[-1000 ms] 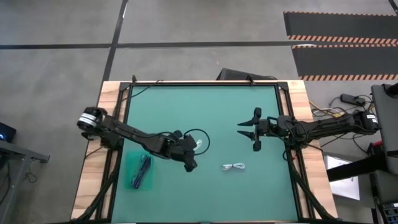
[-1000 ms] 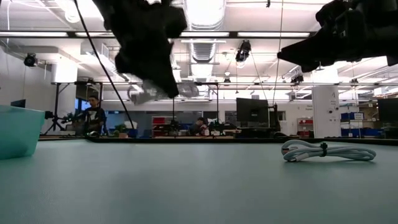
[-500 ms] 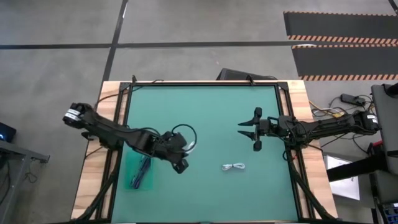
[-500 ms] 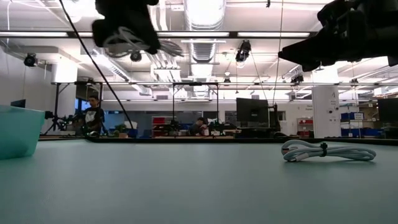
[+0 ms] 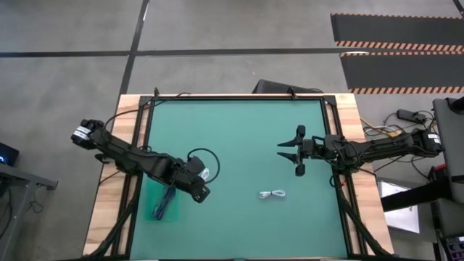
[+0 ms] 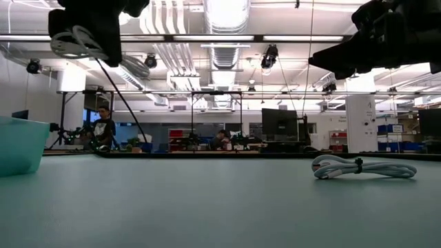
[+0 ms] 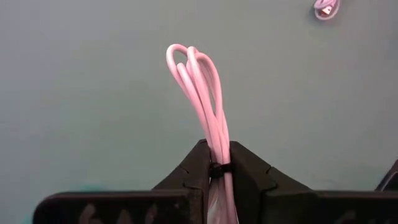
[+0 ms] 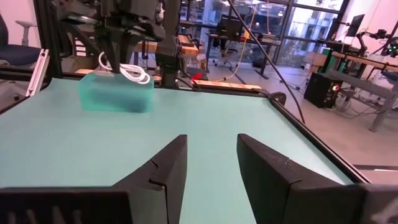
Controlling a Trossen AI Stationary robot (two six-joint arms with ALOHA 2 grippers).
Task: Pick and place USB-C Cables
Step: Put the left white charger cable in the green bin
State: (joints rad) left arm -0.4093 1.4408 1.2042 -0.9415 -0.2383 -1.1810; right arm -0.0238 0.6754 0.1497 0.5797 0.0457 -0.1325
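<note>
White coiled USB-C cable (image 7: 205, 99) sits pinched in my left gripper (image 7: 216, 167), above the table beside the teal bin (image 5: 165, 201). Only the right wrist view shows its loop over the bin. Second cable (image 5: 272, 194) lies on the mat, well right of the bin. My right gripper (image 5: 293, 154) hovers, fingers spread. No writing legible.

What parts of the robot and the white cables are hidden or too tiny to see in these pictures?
- Held cable: its lower end is cut off by the picture's bottom edge, left wrist view.
- Bin: cut off by the picture's edge, low view; from above the left arm covers part of it, and the dark contents are unclear.
- Cable on the table: too small for its plugs to show, high view.
- Right gripper: open, its base cut off, right wrist view.
</note>
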